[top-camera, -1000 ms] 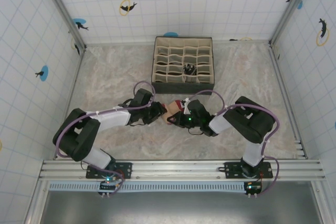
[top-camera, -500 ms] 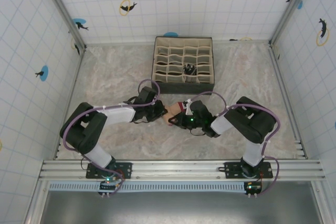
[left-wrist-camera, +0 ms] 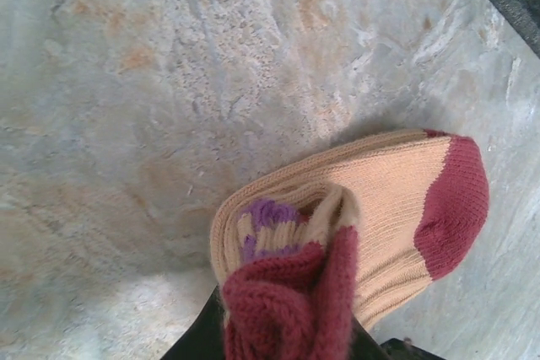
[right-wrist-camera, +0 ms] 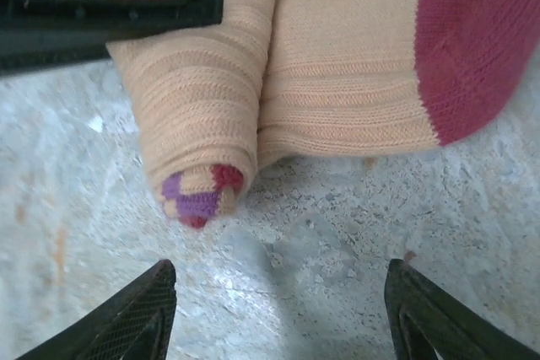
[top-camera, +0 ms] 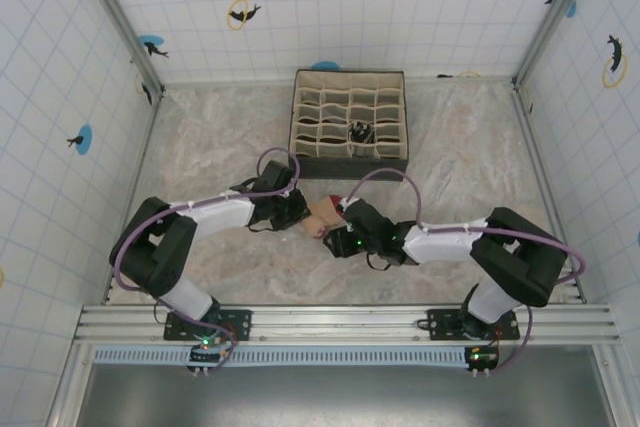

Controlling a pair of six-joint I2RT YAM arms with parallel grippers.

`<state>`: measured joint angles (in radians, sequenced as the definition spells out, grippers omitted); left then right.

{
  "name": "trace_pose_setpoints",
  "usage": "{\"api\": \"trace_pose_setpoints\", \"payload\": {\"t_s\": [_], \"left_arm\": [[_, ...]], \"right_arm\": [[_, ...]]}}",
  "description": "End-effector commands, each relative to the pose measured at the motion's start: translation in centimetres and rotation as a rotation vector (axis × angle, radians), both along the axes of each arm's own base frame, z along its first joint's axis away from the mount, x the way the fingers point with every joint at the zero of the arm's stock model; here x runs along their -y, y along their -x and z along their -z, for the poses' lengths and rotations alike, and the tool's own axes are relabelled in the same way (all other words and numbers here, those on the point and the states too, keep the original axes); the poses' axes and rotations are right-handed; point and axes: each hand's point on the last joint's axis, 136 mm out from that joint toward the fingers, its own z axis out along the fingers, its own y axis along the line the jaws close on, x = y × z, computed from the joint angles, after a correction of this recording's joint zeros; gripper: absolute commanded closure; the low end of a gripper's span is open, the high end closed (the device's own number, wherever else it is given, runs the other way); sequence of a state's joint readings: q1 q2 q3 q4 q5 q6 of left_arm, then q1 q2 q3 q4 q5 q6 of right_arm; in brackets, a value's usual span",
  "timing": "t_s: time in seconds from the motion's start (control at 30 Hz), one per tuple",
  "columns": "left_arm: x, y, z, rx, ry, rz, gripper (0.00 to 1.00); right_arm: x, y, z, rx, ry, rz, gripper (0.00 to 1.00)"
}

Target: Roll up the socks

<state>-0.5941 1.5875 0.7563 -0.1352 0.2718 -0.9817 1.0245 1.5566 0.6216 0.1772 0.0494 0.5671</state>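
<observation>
The peach sock (top-camera: 322,210) lies on the table in front of the organizer, its cuff end rolled up and its dark red toe (left-wrist-camera: 456,204) flat. In the left wrist view the roll (left-wrist-camera: 278,233) shows purple stripes, and my left gripper (left-wrist-camera: 291,335) is shut on its dark red cuff. From the top, that left gripper (top-camera: 297,209) sits at the sock's left side. My right gripper (right-wrist-camera: 278,309) stands open just short of the roll (right-wrist-camera: 202,82), touching nothing, and is seen from above (top-camera: 333,232) near the sock. A black-and-white striped sock (top-camera: 360,132) sits in an organizer compartment.
The fabric organizer box (top-camera: 349,160) with several compartments stands just behind the sock. The left gripper's black finger (right-wrist-camera: 110,6) crosses the top left of the right wrist view. Bare marbled table (top-camera: 200,147) spreads to both sides, closed in by tiled walls.
My right gripper has opened and drawn back from the sock toward the near edge. The left gripper has closed on the red cuff of the roll.
</observation>
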Motion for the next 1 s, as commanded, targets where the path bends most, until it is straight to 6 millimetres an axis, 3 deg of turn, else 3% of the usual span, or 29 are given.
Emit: {"api": "trace_pose_setpoints", "payload": {"t_s": [0.0, 0.23, 0.53, 0.77, 0.9, 0.97], "left_arm": [[-1.4, 1.3, 0.5, -0.052, -0.067, 0.011, 1.0], [-1.4, 1.7, 0.6, -0.058, -0.049, 0.012, 1.0], [-0.6, 2.4, 1.0, -0.101, 0.002, 0.026, 1.0], [-0.5, 2.6, 1.1, -0.114, 0.009, 0.033, 1.0], [-0.6, 2.6, 1.1, -0.111, 0.006, 0.028, 1.0], [-0.7, 2.7, 1.1, -0.111, 0.004, 0.024, 0.93]], "right_arm": [[1.1, -0.9, -1.0, 0.21, 0.217, -0.048, 0.23], [-2.0, -0.3, -2.3, 0.498, 0.475, -0.154, 0.21], [-6.2, 0.3, -0.7, 0.728, 0.696, -0.206, 0.22], [-6.1, -0.3, 1.7, 0.705, 0.734, -0.208, 0.28], [-5.4, -0.5, 2.5, 0.668, 0.732, -0.197, 0.4], [-5.1, -0.4, 2.8, 0.649, 0.727, -0.198, 0.51]]}}
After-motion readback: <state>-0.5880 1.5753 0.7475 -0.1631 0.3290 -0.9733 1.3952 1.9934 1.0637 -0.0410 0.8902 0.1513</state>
